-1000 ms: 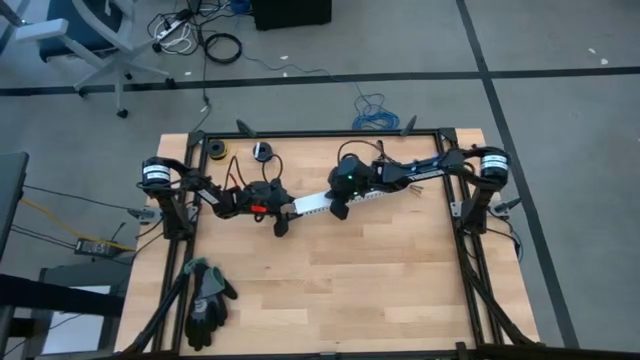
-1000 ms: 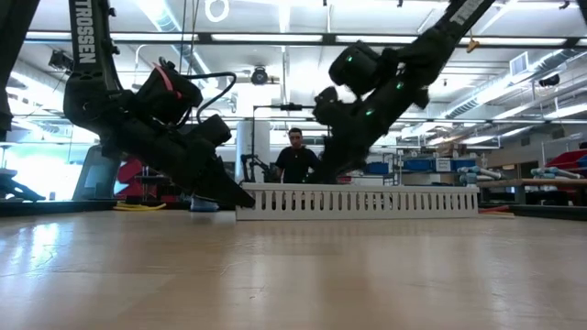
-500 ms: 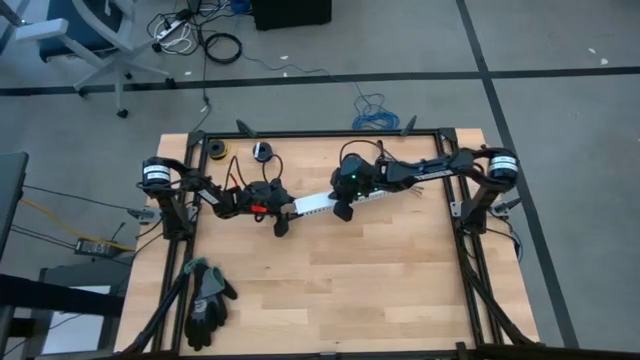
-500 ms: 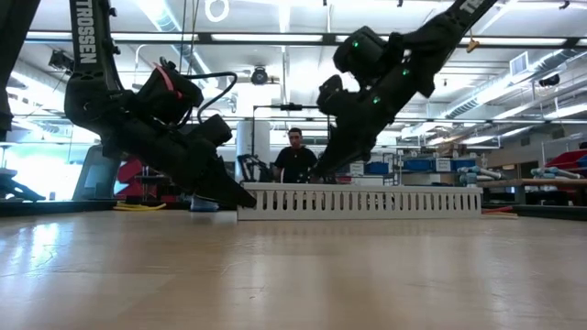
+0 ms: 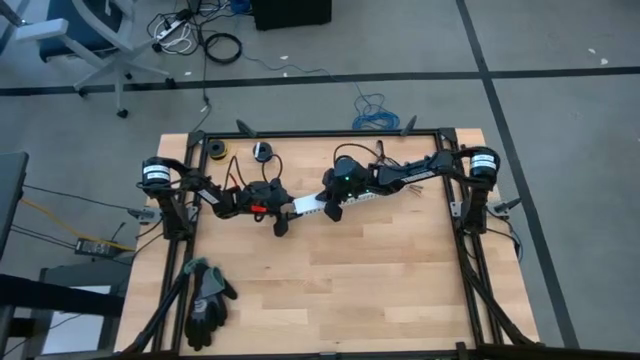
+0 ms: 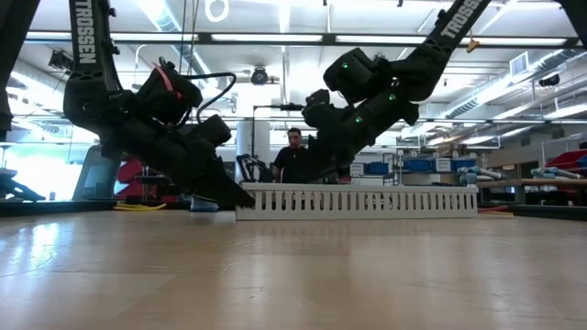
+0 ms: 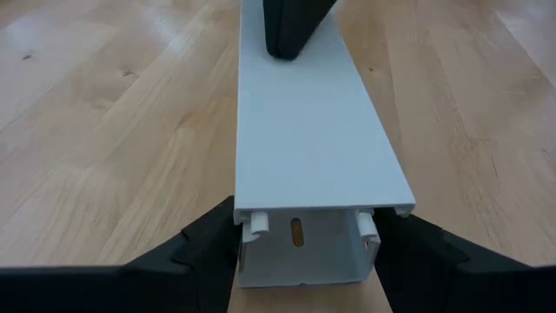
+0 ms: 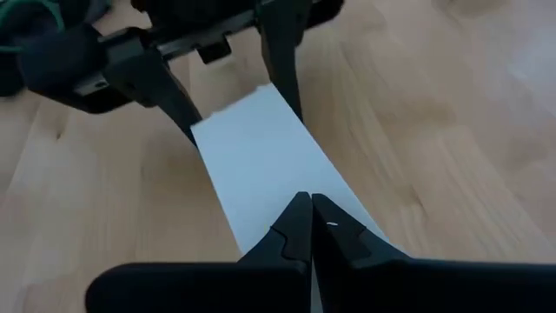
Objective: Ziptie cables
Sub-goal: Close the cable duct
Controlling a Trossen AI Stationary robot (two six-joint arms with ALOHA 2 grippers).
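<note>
Left hand: clamped across the end of the white slotted duct, steadying it on the desk.
Right hand: fingers pressed together, tips on the duct's lid.
Cables: appear bunched near the duct's far end; unclear.
Advice: press evenly along the lid while the left hand holds firm.
</note>
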